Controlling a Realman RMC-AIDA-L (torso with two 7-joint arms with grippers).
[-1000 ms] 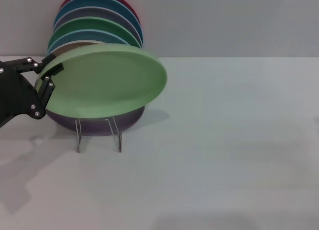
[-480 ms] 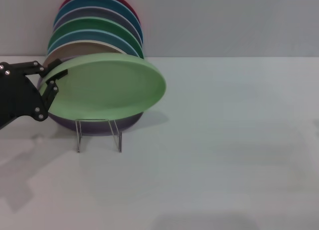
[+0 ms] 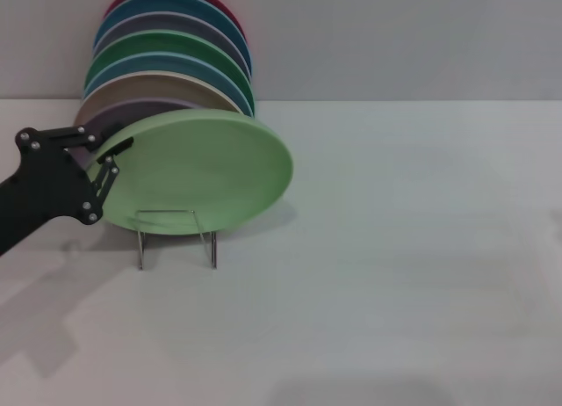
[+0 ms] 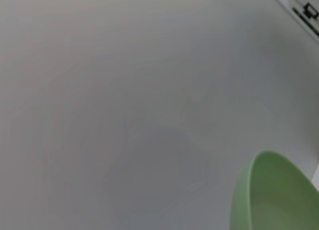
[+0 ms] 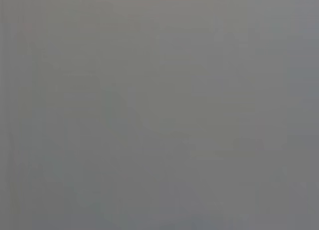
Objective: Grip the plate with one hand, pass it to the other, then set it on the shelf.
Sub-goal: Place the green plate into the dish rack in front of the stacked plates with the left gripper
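At the front of the small clear wire-legged rack (image 3: pixel 176 237), my left black claw (image 3: pixel 107 163) pinches the rim of the round, matte, pale mint-green plate (image 3: pixel 198 171), tilted against the coloured plates (image 3: pixel 171 50) behind.

A plain white tabletop (image 3: pixel 395 274) is seen filling most of the head view, matte and unmarked. Behind it a flat pale grey wall (image 3: pixel 395 37) is met along a straight horizontal edge. Soft, diffuse light is cast from above and in front; faint blurred shadows are thrown on the table at the left near edge and along the near edge at centre. In the left wrist view the same pale surface (image 4: pixel 99 90) is shown with a dim rounded shadow on it. The right wrist view is filled by uniform grey; nothing can be made out there.
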